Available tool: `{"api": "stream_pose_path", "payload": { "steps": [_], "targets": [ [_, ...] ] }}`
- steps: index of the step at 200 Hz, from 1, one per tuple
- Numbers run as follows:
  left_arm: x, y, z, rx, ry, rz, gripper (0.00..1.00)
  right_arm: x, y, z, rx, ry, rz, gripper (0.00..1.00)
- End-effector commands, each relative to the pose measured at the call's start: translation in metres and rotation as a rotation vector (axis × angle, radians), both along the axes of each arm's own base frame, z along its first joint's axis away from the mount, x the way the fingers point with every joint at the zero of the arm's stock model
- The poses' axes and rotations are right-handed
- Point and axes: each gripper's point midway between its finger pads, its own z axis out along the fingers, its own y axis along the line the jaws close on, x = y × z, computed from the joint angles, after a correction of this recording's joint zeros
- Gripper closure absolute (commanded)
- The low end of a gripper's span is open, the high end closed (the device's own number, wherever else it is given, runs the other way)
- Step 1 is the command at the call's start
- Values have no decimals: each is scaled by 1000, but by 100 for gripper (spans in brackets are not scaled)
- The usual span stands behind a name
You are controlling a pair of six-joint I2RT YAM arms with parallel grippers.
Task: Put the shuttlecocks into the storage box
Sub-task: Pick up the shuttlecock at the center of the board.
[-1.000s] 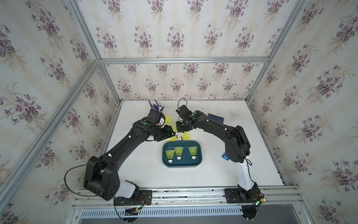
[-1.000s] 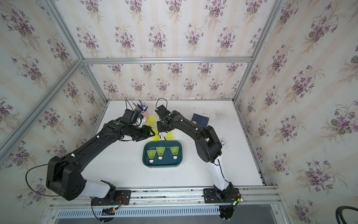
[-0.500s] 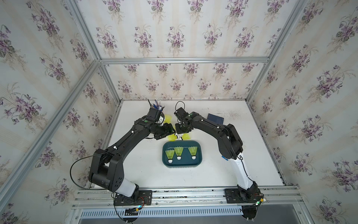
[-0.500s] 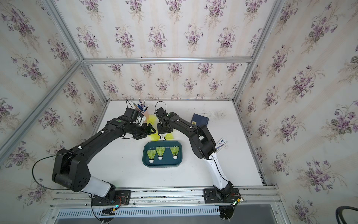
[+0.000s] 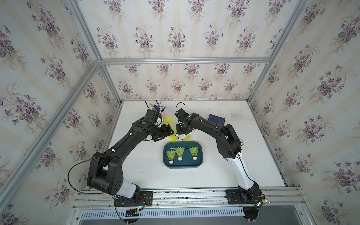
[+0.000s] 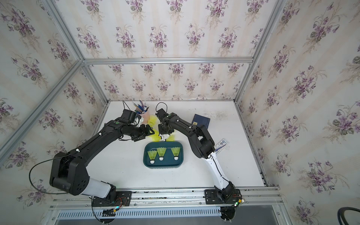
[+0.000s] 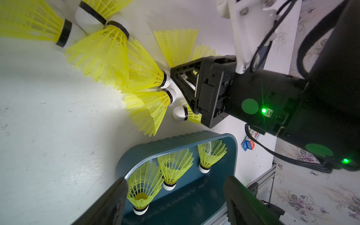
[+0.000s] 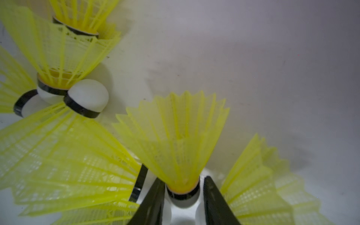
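Filling the floor of a small booth, the white surface is showing scuffs and a grey speckled patch near its far right corner. Wallpaper with purple flower sprays is covering the walls on three sides, and aluminium bars are framing the panels. A metal rail is running along the near edge and carrying both arm bases.

The teal storage box is sitting mid-surface, holding three shuttlecocks in a row, their white tips pointing toward the rail. More shuttlecocks are lying in a loose pile just beyond the box's far wall, skirts overlapping.

The left tool is hanging beside that pile with its jaws spread wide and nothing between them. The right tool is reaching down into the pile, its narrow jaws part open on either side of one shuttlecock at the white tip.

A pink pen cup is standing at the back behind the left arm, and a navy book is lying flat at the back right.
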Motion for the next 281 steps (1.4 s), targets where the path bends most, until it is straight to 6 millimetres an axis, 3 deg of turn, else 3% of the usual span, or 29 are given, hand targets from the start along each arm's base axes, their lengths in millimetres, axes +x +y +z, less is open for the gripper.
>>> {"api": "stream_pose_path", "payload": {
  "steps": [1, 65, 151, 218, 274, 281],
  "targets": [
    [-1, -1, 4, -8, -17, -14, 19, 4, -2, -3, -7, -7, -9, 63],
    [-7, -2, 2, -21, -12, -22, 19, 9, -2, -7, 0, -7, -22, 63],
    [-8, -4, 0, -30, -11, -33, 21, 12, -2, -3, 13, -12, -32, 75],
    [-13, -12, 5, -44, -25, -67, 22, 8, 0, 35, 64, -43, -38, 77],
    [-25, -19, 12, -35, -33, -110, 22, -18, -6, 80, 113, -67, -38, 77],
    [-30, -19, 22, -41, -61, -117, 22, -22, -8, 86, 119, -67, -36, 77]
  ]
}}
